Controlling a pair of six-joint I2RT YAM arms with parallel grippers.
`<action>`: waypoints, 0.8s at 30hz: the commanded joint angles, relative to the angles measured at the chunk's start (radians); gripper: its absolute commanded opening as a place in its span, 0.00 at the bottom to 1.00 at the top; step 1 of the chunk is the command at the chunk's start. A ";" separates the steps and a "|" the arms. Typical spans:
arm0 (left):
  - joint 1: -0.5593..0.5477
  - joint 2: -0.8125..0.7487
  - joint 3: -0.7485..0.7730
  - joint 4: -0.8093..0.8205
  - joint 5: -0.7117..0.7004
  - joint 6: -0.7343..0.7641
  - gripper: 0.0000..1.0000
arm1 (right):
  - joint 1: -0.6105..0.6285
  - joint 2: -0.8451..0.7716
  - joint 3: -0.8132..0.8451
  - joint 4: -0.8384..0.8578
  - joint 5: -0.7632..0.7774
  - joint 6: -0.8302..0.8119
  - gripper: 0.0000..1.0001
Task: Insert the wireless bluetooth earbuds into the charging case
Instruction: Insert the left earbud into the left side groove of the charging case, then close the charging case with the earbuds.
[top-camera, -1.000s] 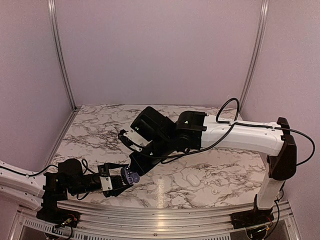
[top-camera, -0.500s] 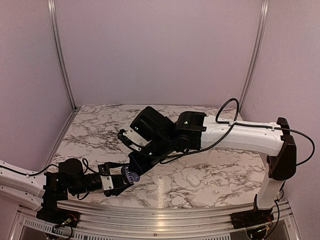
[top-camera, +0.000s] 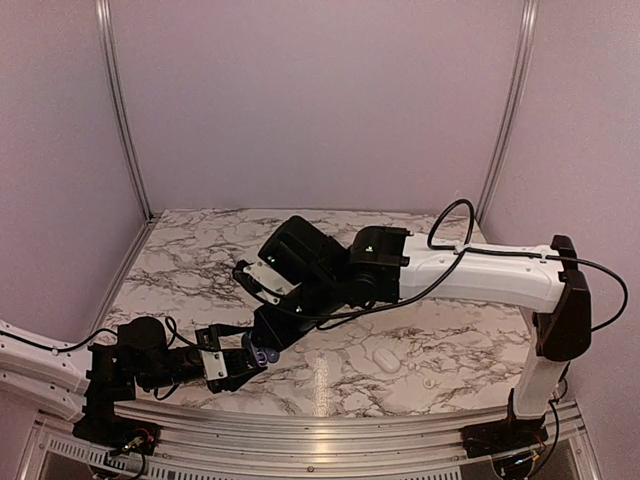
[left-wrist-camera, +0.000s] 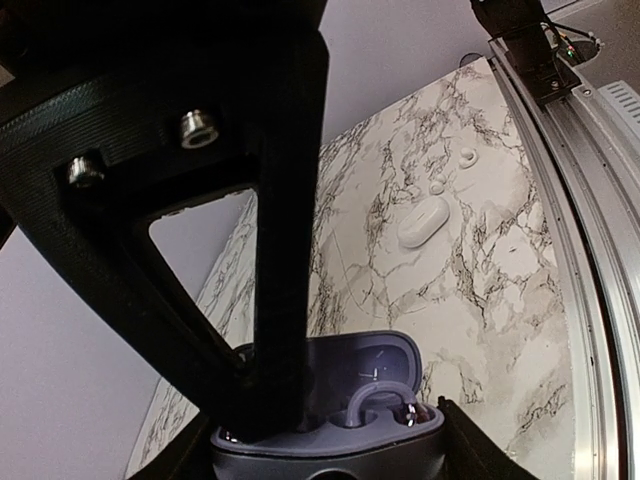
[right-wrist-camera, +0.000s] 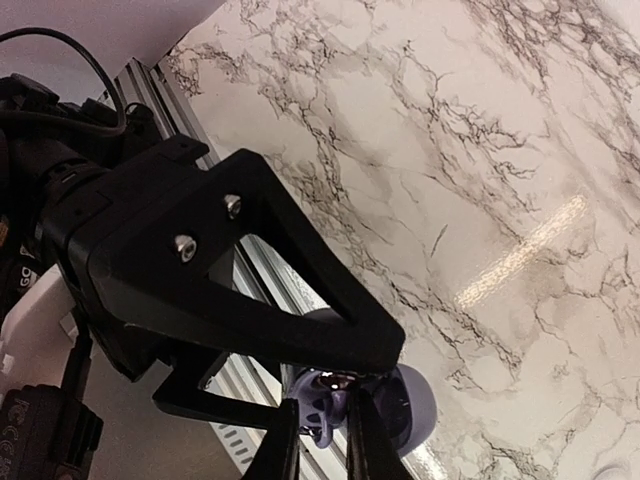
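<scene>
Left end effector (top-camera: 246, 362) grips charging case (left-wrist-camera: 395, 362) (right end effector (right-wrist-camera: 323, 445) over it)

Marble tabletop (top-camera: 200, 270) beneath right gripper (top-camera: 266, 348). Small white oval object (top-camera: 385, 358) lying well to its right; two white specks (top-camera: 428, 381) beyond. Aluminium rail (top-camera: 330, 425) on near side.

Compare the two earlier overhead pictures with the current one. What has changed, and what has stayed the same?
The right gripper has eased slightly left and toward the near edge, closing in over the charging case. Nothing was visibly taken hold of or let go. The left gripper still clamps the case in the same spot, and the white oval object has not moved.
</scene>
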 joint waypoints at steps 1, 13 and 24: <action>-0.003 -0.014 0.033 0.020 -0.014 -0.013 0.21 | 0.014 -0.035 0.012 0.014 -0.008 0.007 0.17; -0.002 -0.034 0.029 0.018 -0.006 -0.021 0.20 | 0.014 -0.204 -0.058 -0.002 0.117 0.000 0.23; -0.002 -0.108 0.004 0.019 0.061 -0.037 0.20 | -0.030 -0.158 -0.282 0.111 0.328 0.012 0.10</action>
